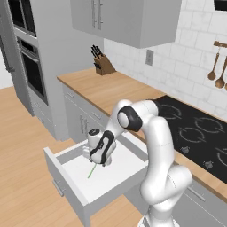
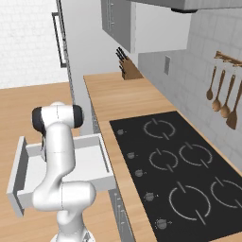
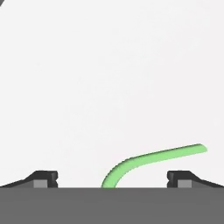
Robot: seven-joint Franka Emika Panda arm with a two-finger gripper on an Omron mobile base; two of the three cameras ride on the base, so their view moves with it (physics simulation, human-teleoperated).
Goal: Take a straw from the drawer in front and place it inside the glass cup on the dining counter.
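The light-grey drawer (image 1: 71, 175) stands pulled out under the wood worktop, its white floor (image 2: 90, 163) showing. On that floor lies the straw (image 1: 91, 170), thin and light green. In the hand view the straw (image 3: 153, 159) curves up from between the two fingertips toward the right. My gripper (image 1: 103, 162) hangs inside the drawer just above the straw's upper end, open, with its tips (image 3: 179, 178) wide apart on either side of the straw and nothing clamped. The glass cup and the dining counter are out of view.
A wood worktop (image 1: 111, 88) runs along the wall with a black cooktop (image 2: 179, 165) and a knife block (image 1: 102, 64). Wooden spoons (image 2: 222, 101) hang on the tiled wall. Grey upper cabinets (image 1: 124, 20) hang above. An oven stack (image 1: 26, 57) stands at the left. My own arm (image 2: 59, 151) covers part of the drawer.
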